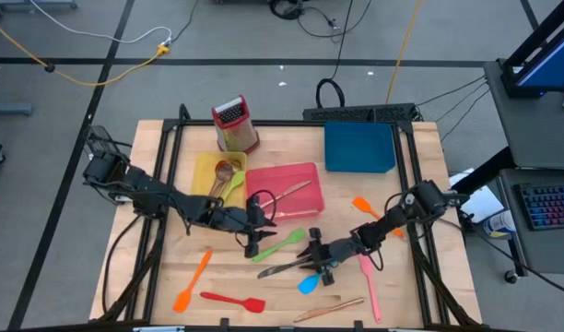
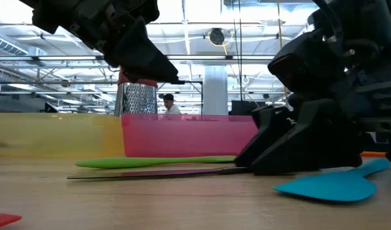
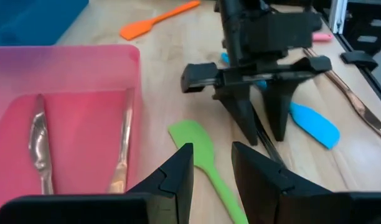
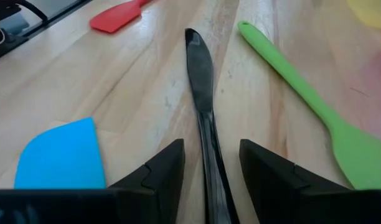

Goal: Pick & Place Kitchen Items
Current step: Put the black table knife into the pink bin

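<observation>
The right pincer (image 1: pixel 315 258) sits low on the worktop (image 1: pixel 153 277), fingers (image 4: pixel 159 174) parted astride the dark knife (image 4: pixel 202 87) handle (not closed). The green spatula (image 1: pixel 280 244) lies at the knife's 12 o'clock. The left pincer (image 1: pixel 254 242) hangs open above it, holding nothing.

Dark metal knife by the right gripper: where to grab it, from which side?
Grip the dark metal knife on its slim handle, at a low slant from the right. It lies flat on the table, and the right gripper straddles the handle with fingers open. The green spatula alongside leaves room.
</observation>
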Controlling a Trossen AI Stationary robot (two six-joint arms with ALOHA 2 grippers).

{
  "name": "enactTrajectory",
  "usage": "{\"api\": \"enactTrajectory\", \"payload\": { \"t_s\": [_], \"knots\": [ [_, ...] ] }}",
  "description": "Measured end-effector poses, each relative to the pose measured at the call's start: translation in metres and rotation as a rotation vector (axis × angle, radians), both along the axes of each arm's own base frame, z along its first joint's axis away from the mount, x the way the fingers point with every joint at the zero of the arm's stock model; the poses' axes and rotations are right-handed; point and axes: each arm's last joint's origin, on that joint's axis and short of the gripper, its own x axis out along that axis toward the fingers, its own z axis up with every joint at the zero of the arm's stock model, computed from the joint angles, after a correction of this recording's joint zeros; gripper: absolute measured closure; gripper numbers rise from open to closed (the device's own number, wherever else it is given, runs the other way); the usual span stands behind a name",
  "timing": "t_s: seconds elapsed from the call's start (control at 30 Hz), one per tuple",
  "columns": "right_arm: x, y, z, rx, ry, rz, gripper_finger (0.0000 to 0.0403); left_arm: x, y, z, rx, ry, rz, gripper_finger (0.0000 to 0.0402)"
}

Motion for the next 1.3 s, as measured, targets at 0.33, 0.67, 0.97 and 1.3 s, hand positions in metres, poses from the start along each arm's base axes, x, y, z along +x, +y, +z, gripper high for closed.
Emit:
{"api": "enactTrajectory", "payload": {
  "t_s": [0.33, 0.67, 0.97, 1.3],
  "knots": [
    [-0.002, -0.004, -0.012, -0.052, 0.043, 0.039, 0.0334, -0.008, -0.015, -0.005, -0.044, 0.076, -0.107, 0.0286],
    [-0.001, -0.008, -0.014, -0.092, 0.040, 0.007, 0.0373, -0.015, -0.035, -0.005, -0.009, 0.068, -0.177, 0.0286],
    [0.004, -0.007, -0.003, -0.064, -0.069, -0.014, 0.0374, -0.009, -0.044, -0.034, -0.005, 0.141, -0.177, 0.0224],
    [0.006, -0.007, 0.001, -0.107, -0.132, -0.039, 0.0374, 0.002, -0.049, -0.054, -0.064, 0.109, -0.153, 0.0159]
  ]
}}
